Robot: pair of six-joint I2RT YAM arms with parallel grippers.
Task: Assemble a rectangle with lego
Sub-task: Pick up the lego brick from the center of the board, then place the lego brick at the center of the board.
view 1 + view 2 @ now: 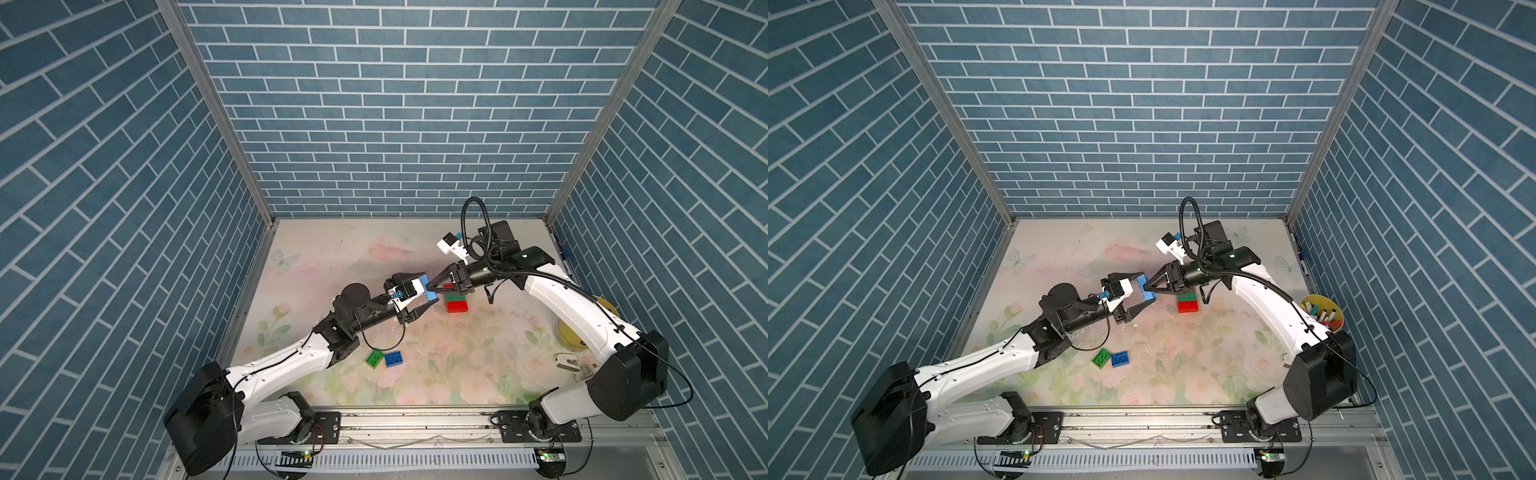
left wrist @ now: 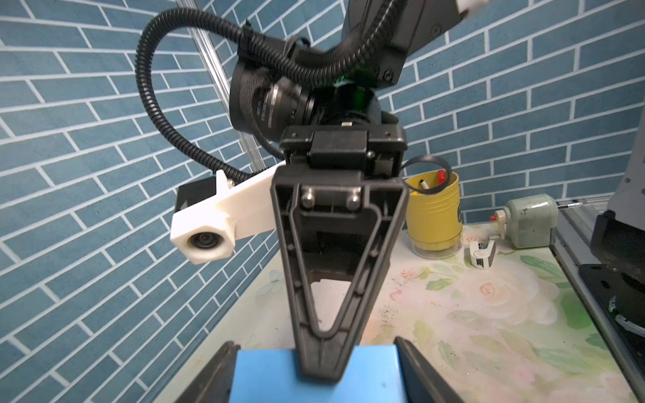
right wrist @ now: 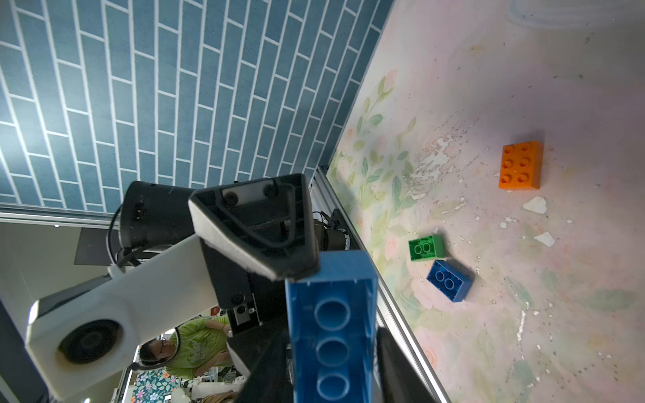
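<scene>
Mid-table, above the floral top, both arms meet on one piece. The left gripper [image 1: 427, 291] has its jaws spread wide and set against the two short ends of a light blue brick [image 2: 268, 377]. In the left wrist view its fingers [image 2: 216, 373] sit flush on either side, so that's a hold. From the opposite side, the right gripper [image 1: 1145, 286] straddles the same brick across its long sides. In the right wrist view its fingers [image 3: 392, 366] flank the hollow underside, but whether they're pressing or only alongside, I cannot tell. That brick is up in the air, clear of the table [image 1: 457, 374].

Down on the table, just beside the right gripper, a green brick [image 1: 456, 297] lies tight against a red brick [image 1: 457, 306]. A sliver of another red brick [image 1: 448, 286] shows through the gripper's frame.

Over by the left forearm, a second green brick [image 1: 375, 358] and a dark blue brick [image 1: 393, 359] lie just beside each other, corners meeting, both with hollow undersides up. An orange brick [image 3: 521, 165] sits studs-up, well apart from that pair, seen only from the right wrist camera. At the table's right edge stands a yellow cup [image 1: 1323, 311] of marker pens.
</scene>
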